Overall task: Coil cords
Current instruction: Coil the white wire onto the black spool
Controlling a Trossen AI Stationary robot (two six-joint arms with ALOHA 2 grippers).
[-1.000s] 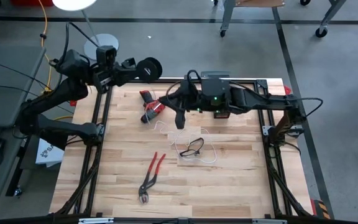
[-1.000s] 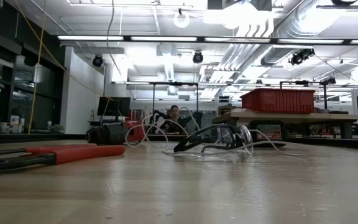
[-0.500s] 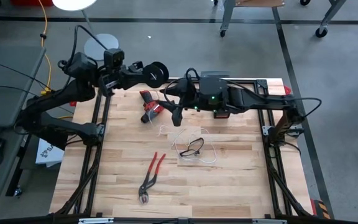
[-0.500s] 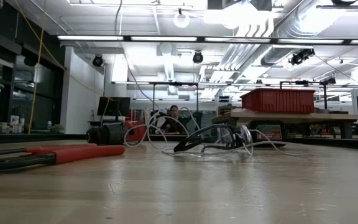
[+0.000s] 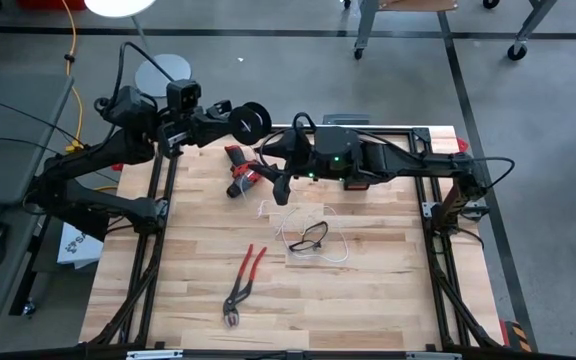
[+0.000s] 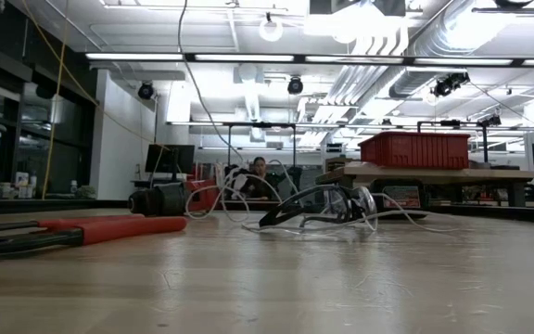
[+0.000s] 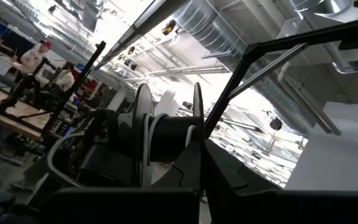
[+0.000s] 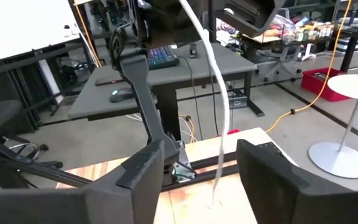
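Observation:
My left gripper is raised over the table's far left edge and shut on the small black spool, also seen in the left wrist view. The thin white cord runs down from the spool, passes between the open fingers of my right gripper, and ends in loose loops on the table's middle. I cannot tell whether the cord touches those fingers. The loops lie around a pair of dark safety glasses. My left gripper has the spool between its two fingers, by the rim of one flange; the exact spot of contact is dark. The spool is lifted clear of the table, with its axle steeply tilted and the cord hanging from it.
A red and black hand tool lies at the far left of the table, just beside my right gripper. Red-handled pliers lie near the front. The wooden top is bare on the right and near side.
My left gripper has carried the spool toward the table's right, closer to my right gripper. My right gripper has stayed about where it was. The cord's hanging stretch has swung with the spool; the loops on the table stay put.

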